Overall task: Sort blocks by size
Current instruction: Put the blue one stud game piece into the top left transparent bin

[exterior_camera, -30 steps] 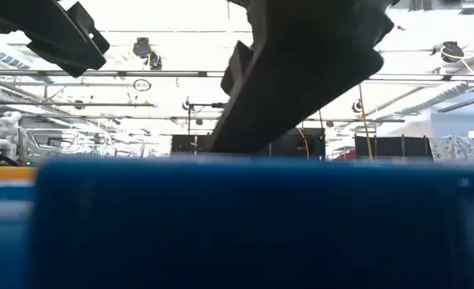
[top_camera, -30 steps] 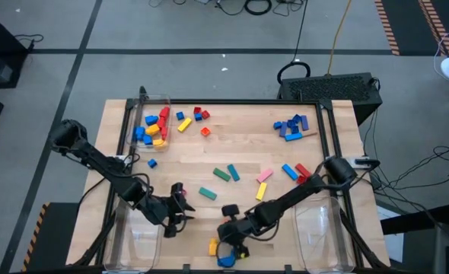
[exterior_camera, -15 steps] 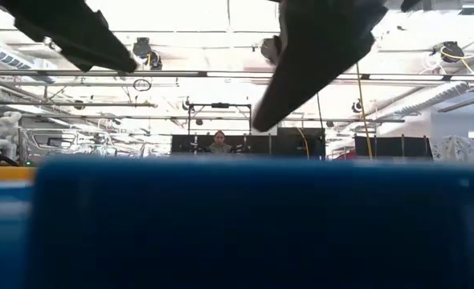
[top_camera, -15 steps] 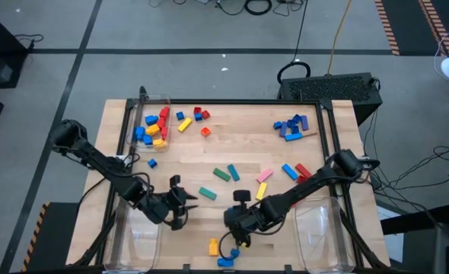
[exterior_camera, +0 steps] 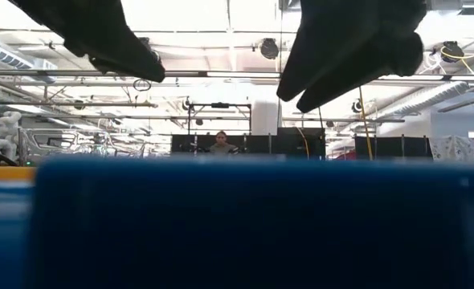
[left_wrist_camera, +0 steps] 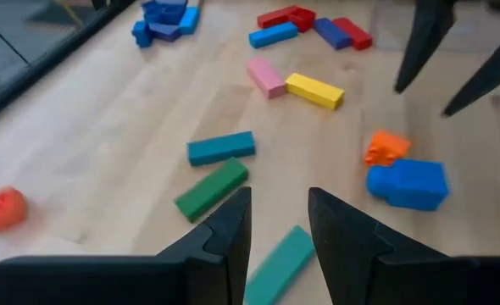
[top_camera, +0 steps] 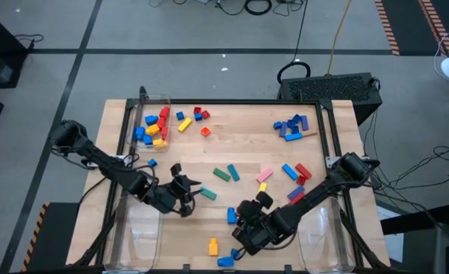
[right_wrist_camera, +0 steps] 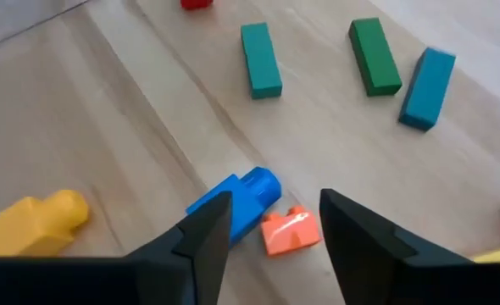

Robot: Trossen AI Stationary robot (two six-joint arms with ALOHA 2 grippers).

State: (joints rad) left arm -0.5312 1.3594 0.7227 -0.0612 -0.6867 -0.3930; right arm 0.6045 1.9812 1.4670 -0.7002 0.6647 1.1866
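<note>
— While both arms hang low over the near half of the counter (top_camera: 232,152), which one sits closer to a loose brick?

— Right pincer (top_camera: 243,221), pictured near the front edge. Its wrist view shows the jaws parted and empty, with a blue brick (right_wrist_camera: 236,200) and a small orange brick (right_wrist_camera: 288,231) lying together on the wood between the fingertips. From above, that blue brick (top_camera: 231,216) rests just beside the pincer, toward the left arm's side.

— How does the blue one lie?

— At a slant across the gap between the jaws, one stud pointing away from the wrist camera. Any grasp would likely mean closing across its short sides while keeping clear of the orange piece that touches it.

— And the left arm?

— Left pincer (top_camera: 185,192) hovers nearby, jaws only narrowly parted, holding nothing. A teal bar (left_wrist_camera: 277,263) lies just ahead of its tips, long axis running roughly in line with the fingers, with a green bar (left_wrist_camera: 211,189) and another teal bar (left_wrist_camera: 221,147) farther out.

— Where are the rest of the blocks?

— Scattered. One batch fills a clear bin (top_camera: 150,103) at the far left corner, a blue cluster (top_camera: 291,127) sits far right, and a yellow brick (top_camera: 213,246) lies at the front edge.
</note>
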